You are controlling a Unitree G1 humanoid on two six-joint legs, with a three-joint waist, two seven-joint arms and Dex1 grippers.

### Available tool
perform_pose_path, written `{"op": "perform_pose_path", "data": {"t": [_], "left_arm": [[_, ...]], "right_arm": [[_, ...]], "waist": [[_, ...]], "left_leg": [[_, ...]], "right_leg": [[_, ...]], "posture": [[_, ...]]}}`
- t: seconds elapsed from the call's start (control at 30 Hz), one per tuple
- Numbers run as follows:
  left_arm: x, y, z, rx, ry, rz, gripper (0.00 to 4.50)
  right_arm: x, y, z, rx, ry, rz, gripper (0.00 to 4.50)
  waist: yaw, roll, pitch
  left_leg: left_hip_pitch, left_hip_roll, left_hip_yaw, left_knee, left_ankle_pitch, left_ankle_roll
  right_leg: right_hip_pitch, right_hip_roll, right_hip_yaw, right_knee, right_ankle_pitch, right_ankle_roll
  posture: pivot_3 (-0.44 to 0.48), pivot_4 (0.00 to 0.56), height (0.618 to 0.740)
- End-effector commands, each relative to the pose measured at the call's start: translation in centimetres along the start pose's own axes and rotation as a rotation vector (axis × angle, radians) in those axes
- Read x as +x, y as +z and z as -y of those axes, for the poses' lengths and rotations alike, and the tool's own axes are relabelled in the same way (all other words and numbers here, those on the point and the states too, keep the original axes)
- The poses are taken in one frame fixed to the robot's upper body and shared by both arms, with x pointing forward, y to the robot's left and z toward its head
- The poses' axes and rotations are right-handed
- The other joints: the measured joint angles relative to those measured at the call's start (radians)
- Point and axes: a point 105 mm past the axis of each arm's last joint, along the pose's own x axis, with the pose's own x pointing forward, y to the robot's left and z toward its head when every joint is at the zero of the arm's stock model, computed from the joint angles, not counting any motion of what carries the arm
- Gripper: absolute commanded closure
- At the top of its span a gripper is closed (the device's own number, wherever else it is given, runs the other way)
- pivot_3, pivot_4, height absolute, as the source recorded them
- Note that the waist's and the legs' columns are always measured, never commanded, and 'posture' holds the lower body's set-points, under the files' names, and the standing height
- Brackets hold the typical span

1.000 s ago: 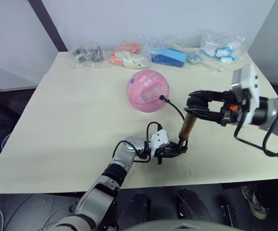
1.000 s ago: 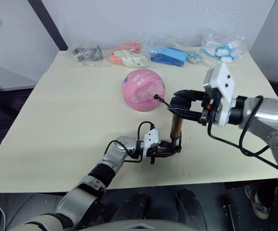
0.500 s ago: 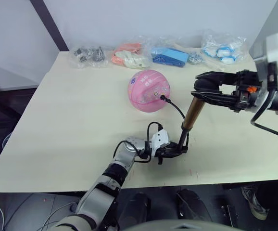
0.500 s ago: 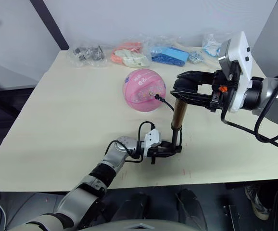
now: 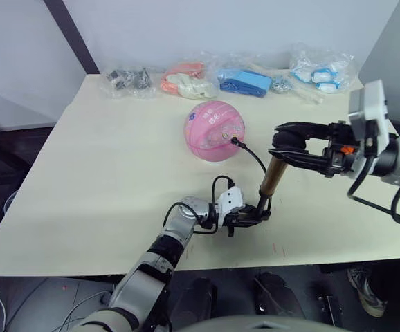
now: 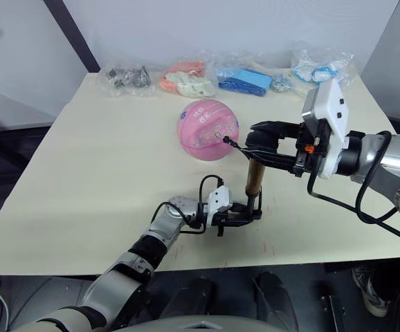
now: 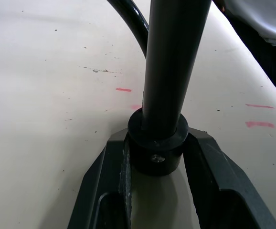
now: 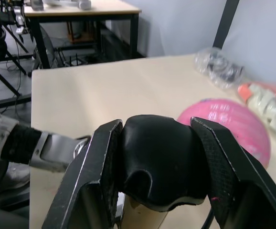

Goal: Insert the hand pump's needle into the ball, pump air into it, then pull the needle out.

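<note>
We pinch the pump (image 5: 269,178) base with left fingers (image 7: 209,162), handle with right fingers (image 8: 224,176) | needle (image 5: 234,140) in ball (image 5: 214,130), hose at its 4 o'clock | risk: a slanted stroke tugs the hose, needle pops out.

Writing can be seen on the ball. The ball (image 5: 214,130) bears pale markings and small prints on its pink skin, and some of the pale markings can be made out as characters. The counter (image 7: 57,95) carries short red marks, plain strokes and no characters.
</note>
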Motion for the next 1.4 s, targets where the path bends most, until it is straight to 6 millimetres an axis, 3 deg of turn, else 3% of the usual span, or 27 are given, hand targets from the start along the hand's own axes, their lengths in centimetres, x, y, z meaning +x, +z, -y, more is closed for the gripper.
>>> {"op": "perform_pose_path", "data": {"t": [0.03,0.67,0.8,0.93,1.4], "left_arm": [[-0.1,-1.4,0.5,-0.038,-0.008,-0.043,3.38],[-0.3,-1.4,0.3,-0.061,0.008,-0.03,3.38],[-0.4,-1.3,0.3,-0.058,0.01,-0.024,3.38],[-0.4,-1.3,0.3,-0.053,0.009,-0.023,3.38],[-0.3,-1.4,0.6,-0.056,-0.012,-0.027,3.38]], "right_arm": [[1.0,-2.6,-1.1,0.047,0.036,-0.057,2.69],[3.7,-10.6,-3.3,0.144,-0.017,-0.1,2.69],[3.6,-11.3,-3.2,0.129,-0.029,-0.106,2.69],[3.3,-10.4,-2.7,0.114,-0.041,-0.083,2.69],[2.0,-4.3,-1.2,-0.001,-0.05,-0.027,2.69]], "waist": [[0.0,0.0,0.0],[-0.005,0.0,-0.001],[-0.007,0.0,-0.001],[-0.008,0.0,-0.001],[-0.007,0.0,0.0]], "left_leg": [[0.0,0.0,0.0,0.0,0.0,0.0],[0.001,-0.001,-0.001,0.0,0.001,-0.002],[0.001,-0.001,-0.001,0.0,0.001,-0.002],[0.003,-0.001,-0.001,0.0,0.001,-0.002],[0.001,-0.001,-0.001,0.0,0.001,-0.002]], "right_leg": [[0.0,0.0,0.0,0.0,0.0,0.0],[0.0,0.001,0.0,0.0,0.0,0.0],[0.0,0.001,0.001,0.0,0.0,0.0],[0.002,0.001,0.0,0.0,0.0,0.0],[0.001,0.001,-0.001,-0.001,0.0,0.0]], "posture": [[0.0,0.15,0.74],[0.0,0.15,0.74],[0.0,0.15,0.74],[0.0,0.15,0.74],[0.0,0.15,0.74]]}}
